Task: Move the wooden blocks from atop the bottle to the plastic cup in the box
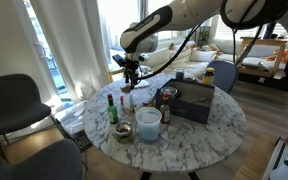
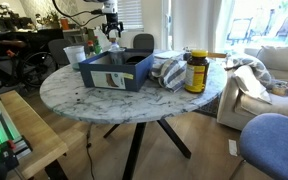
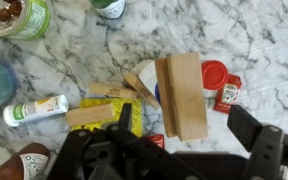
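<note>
In the wrist view the wooden blocks (image 3: 181,95) lie as pale brown slabs on the pale bottle, of which only a whitish rim (image 3: 144,73) shows. My gripper (image 3: 184,120) is open, with a dark finger on each side of the blocks and not touching them. In both exterior views the gripper (image 1: 132,68) (image 2: 111,25) hangs over the table top close to the dark grey box (image 1: 194,102) (image 2: 114,72). The small dark reddish bottle (image 1: 166,97) stands at the box. The short bottle (image 1: 127,100) is below the gripper.
A green bottle (image 1: 111,108) and a white tub (image 1: 148,120) stand near the bottle. A red cap (image 3: 214,73), a ketchup packet (image 3: 227,92), a yellow packet (image 3: 104,115) and a white tube (image 3: 34,108) lie around it. A yellow jar (image 2: 195,72) stands beside the box.
</note>
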You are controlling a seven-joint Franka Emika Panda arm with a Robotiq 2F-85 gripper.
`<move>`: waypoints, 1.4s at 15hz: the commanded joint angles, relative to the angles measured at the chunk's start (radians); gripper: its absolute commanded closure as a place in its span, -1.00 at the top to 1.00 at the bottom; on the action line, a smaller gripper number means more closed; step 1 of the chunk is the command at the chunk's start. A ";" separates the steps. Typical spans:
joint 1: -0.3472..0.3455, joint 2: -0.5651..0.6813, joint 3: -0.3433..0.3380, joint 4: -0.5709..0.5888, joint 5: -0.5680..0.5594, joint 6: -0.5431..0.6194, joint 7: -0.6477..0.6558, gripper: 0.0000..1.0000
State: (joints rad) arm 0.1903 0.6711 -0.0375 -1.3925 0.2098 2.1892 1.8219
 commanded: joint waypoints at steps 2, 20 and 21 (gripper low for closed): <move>-0.043 0.079 0.020 0.103 0.041 -0.085 0.112 0.12; 0.017 -0.220 -0.048 -0.228 -0.067 0.084 0.407 -0.85; 0.016 -0.251 -0.058 -0.274 -0.083 0.104 0.455 -0.85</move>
State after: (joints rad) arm 0.1867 0.5554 -0.0590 -1.4699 0.1709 2.2116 2.1398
